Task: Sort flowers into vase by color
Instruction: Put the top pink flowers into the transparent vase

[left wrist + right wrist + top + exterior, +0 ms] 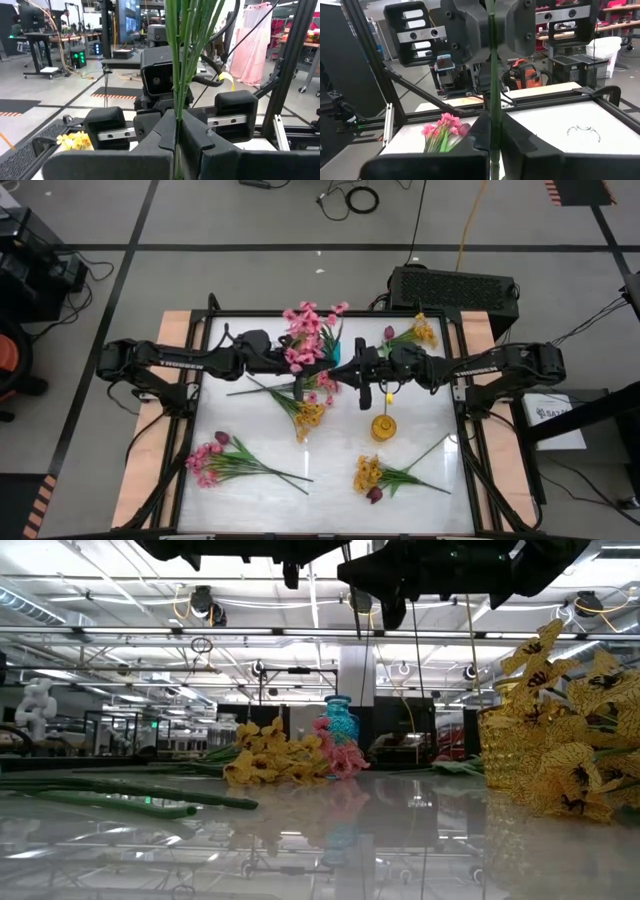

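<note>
A pink flower spray (306,330) stands upright above the middle of the table, blooms up. Both grippers are shut on its green stems. My left gripper (322,366) comes from the left and my right gripper (350,366) from the right. They face each other fingertip to fingertip, the right one lower on the stem. A blue vase (335,353) stands just behind them and a yellow vase (383,426) nearer the front. Other flower sprays lie flat on the table: pink (215,460), yellow (375,475), mixed yellow and pink (310,408), and yellow with magenta (415,332). My left gripper (176,122) pinches the bundle of green stems (176,100) between its two fingers. The fingers are level, come from the table's left and lie across the stems. Stems and leaves rise upright from the fingers, clear of the table. My right gripper (492,132) pinches a single green stem (492,100) between its two fingers, below the left gripper's (490,30) hold. The fingers are level, come from the table's right and lie across the stem. The stem runs straight up between the two holds.
The table has raised wooden side rails (175,330) and a dark frame around the white top. A black box (455,285) sits beyond the far right corner. There is bare tabletop (330,480) between the front sprays.
</note>
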